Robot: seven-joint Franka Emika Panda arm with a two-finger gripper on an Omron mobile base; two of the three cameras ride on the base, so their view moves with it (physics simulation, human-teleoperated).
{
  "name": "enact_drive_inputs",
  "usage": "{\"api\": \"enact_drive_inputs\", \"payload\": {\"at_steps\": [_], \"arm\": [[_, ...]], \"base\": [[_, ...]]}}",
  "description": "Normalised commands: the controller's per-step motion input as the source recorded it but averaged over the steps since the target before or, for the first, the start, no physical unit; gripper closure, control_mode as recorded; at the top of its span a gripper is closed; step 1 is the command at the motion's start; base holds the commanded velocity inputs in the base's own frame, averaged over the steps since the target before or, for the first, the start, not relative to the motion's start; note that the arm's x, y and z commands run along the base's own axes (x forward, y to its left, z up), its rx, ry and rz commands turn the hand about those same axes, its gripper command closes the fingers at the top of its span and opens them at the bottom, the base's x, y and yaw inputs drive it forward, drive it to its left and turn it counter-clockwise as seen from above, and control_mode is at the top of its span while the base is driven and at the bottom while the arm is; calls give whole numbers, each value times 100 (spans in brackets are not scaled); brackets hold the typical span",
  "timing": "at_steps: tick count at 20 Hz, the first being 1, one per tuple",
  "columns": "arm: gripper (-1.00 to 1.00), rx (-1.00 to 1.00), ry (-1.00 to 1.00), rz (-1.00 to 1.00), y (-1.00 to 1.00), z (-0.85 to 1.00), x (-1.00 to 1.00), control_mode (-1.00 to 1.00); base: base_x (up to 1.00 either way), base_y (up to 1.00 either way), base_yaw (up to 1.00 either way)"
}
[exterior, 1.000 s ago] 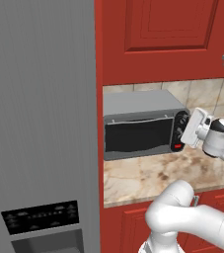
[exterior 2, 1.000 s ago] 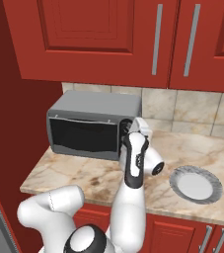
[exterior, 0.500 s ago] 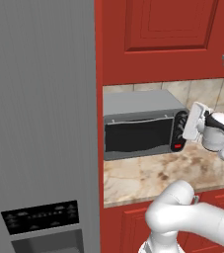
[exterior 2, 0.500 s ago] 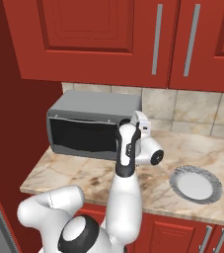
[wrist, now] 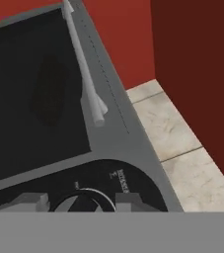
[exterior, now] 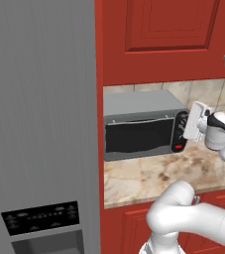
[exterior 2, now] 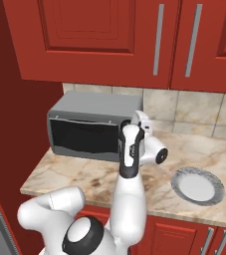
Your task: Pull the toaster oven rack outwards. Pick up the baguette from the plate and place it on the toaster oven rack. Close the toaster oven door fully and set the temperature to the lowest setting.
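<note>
The toaster oven (exterior: 139,105) (exterior 2: 94,103) stands on the counter with its dark glass door (exterior: 138,135) (wrist: 29,89) upright and closed. My gripper (exterior: 186,125) (exterior 2: 126,128) (wrist: 81,202) is pressed to the black control panel at the oven's right end. In the hand view its fingertips (wrist: 34,201) sit on either side of a round knob (wrist: 84,195), shut on it. The plate (exterior 2: 198,185) lies bare on the counter to the right. The rack and the baguette are hidden behind the door; a dim long shape shows through the glass.
A tall grey fridge (exterior: 39,124) fills the left side. Red wall cabinets (exterior 2: 109,40) hang above the oven. The marble counter (exterior 2: 84,174) runs in front of it. A red button (exterior: 178,147) sits low on the panel. The door's grey handle (wrist: 86,74) runs along its top.
The jaws have narrowed from wide apart onto the knob. The hand has rolled and settled against the control panel. Oven and plate have not moved.
</note>
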Motion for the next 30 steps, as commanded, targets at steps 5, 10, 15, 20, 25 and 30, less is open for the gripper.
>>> {"api": "enact_drive_inputs", "payload": {"at_steps": [5, 10, 15, 20, 25, 30], "arm": [[100, -2, 17, 11, -23, -10, 37, -100], [100, -15, 23, 11, -17, -17, 36, -100], [100, -32, 23, 10, -4, -23, 41, -100], [100, -43, 23, 12, -5, -19, 45, -100], [100, -52, 24, 12, -2, -24, 47, -100], [100, -59, 21, 12, 0, -19, 54, -100]], "base": [[0, 0, 0], [0, 0, 0], [0, 0, 0], [0, 0, 0], [0, 0, 0], [0, 0, 0]]}}
